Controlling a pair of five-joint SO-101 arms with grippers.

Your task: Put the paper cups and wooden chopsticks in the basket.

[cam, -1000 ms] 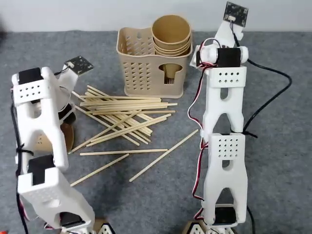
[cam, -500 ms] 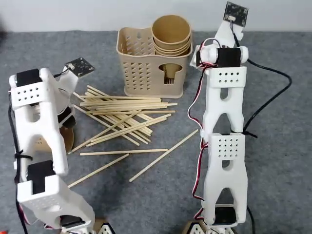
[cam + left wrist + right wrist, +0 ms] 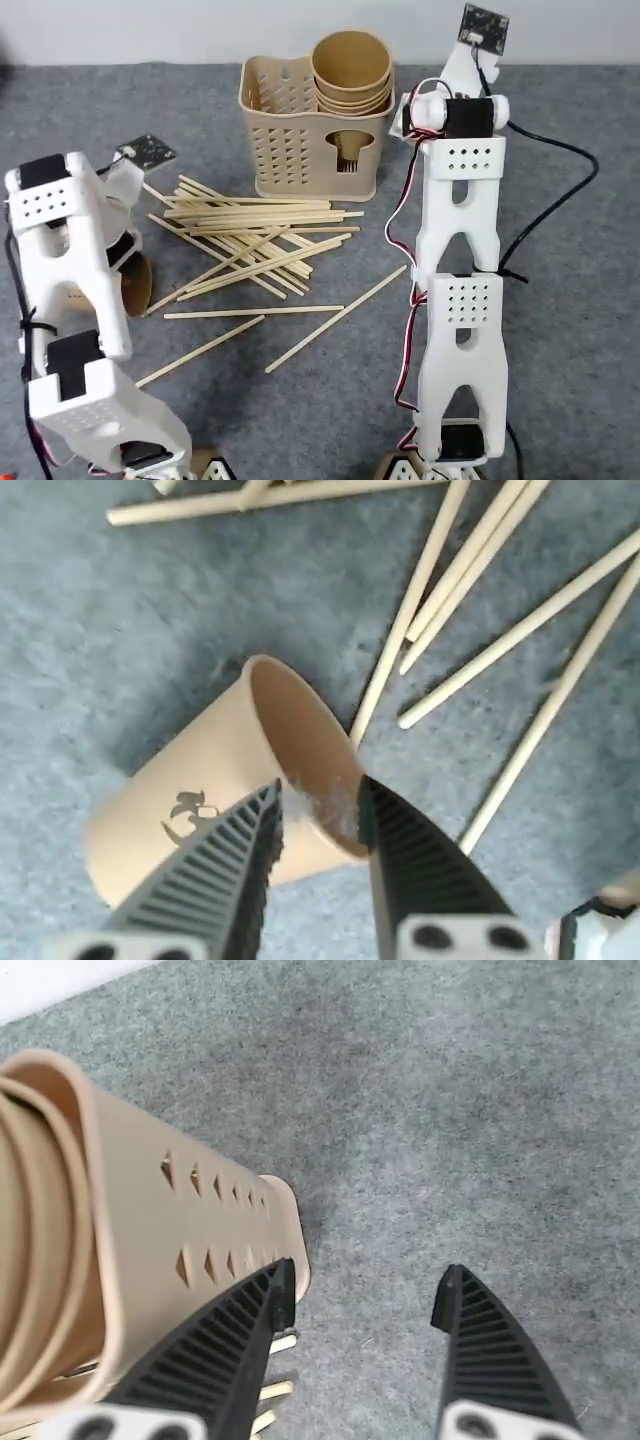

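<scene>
A brown paper cup (image 3: 190,800) lies on its side on the grey mat, showing under the left arm (image 3: 133,285) in the high view. My left gripper (image 3: 320,815) is part open over the cup's rim, one finger inside and one outside. Loose wooden chopsticks (image 3: 250,235) lie scattered in the middle of the mat, some beside the cup (image 3: 470,610). The beige basket (image 3: 290,150) at the back holds a stack of paper cups (image 3: 350,65). My right gripper (image 3: 367,1275) hangs open beside the basket's right wall (image 3: 150,1250), holding nothing.
Three single chopsticks (image 3: 335,318) lie apart, nearer the front. The right arm (image 3: 458,260) stands along the right side. A black cable (image 3: 560,190) runs over the mat to its right. Bare grey mat lies right of the basket (image 3: 480,1110).
The left arm has shifted to the left, away from the chopstick pile, with its gripper on the cup. The right arm has not moved.
</scene>
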